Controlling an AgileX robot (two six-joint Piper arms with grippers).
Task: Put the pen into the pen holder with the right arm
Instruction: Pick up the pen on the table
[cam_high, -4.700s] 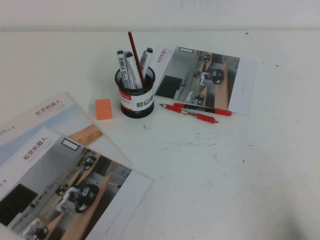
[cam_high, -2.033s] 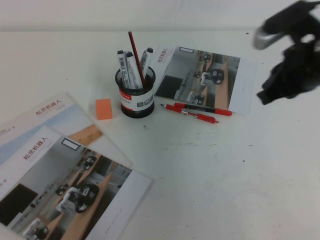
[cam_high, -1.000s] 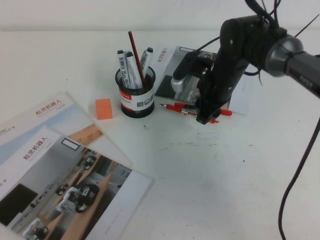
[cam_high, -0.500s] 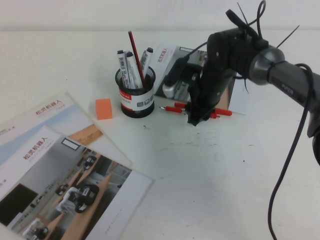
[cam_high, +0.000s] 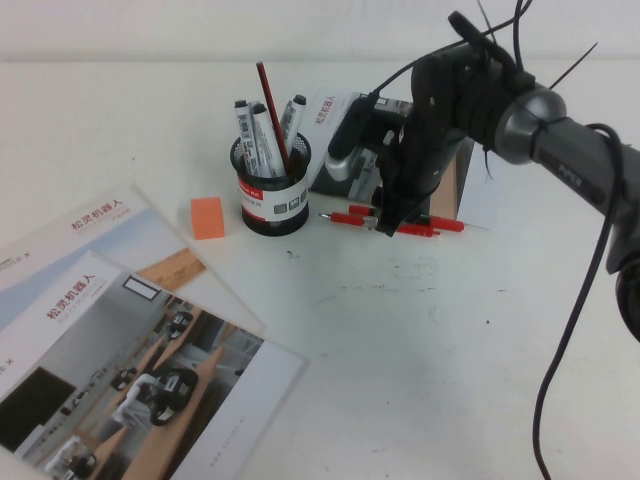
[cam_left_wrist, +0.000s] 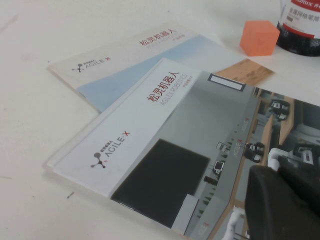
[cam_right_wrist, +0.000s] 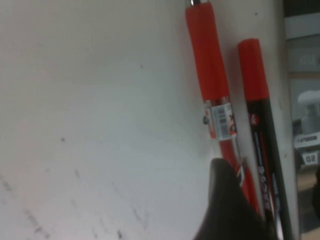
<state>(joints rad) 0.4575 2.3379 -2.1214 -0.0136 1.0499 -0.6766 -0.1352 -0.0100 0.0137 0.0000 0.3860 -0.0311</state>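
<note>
My right gripper (cam_high: 386, 222), finger spread unclear, sits over the pen (cam_high: 350, 218) at frame centre-right, second red pen (cam_high: 440, 224) alongside, pen holder (cam_high: 272, 190) left of it; left gripper (cam_left_wrist: 285, 200) facing brochures (cam_left_wrist: 165, 150).

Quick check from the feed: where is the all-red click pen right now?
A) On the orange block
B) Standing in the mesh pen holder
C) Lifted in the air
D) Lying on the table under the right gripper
D: the pen lies flat on the table beside the pen holder, with the right gripper down over it.
</note>
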